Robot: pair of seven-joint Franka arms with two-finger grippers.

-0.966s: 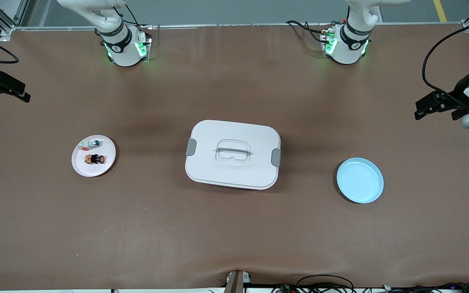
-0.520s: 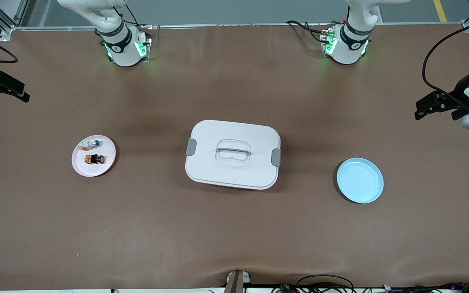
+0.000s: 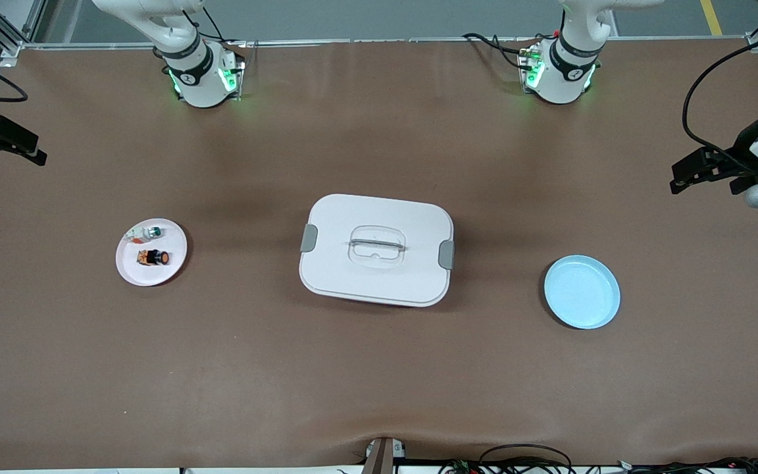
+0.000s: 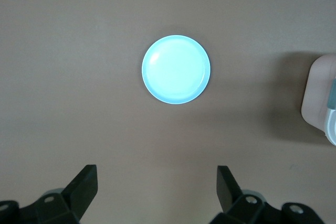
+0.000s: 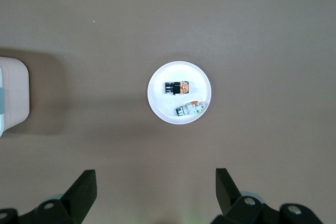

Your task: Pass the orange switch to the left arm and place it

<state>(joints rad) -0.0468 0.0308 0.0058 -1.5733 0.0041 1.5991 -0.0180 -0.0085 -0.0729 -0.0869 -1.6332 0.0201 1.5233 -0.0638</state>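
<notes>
R claw (image 3: 7, 141) about where it was, both claws splayed; L claw (image 3: 698, 172), orange switch (image 3: 153, 257), box (image 3: 376, 250) unchanged.

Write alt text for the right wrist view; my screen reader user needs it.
Seen from above, a pink plate on a brown table holds the orange switch and a white-and-green part, lying apart. The right gripper hangs high over the table with jaws open, and a corner of the box shows at the edge.

Both wrist views cut the box (image 4: 320, 100) off at the frame edge — only a corner shows — and the markings on the orange switch (image 5: 176, 87) are too small to make out.
</notes>
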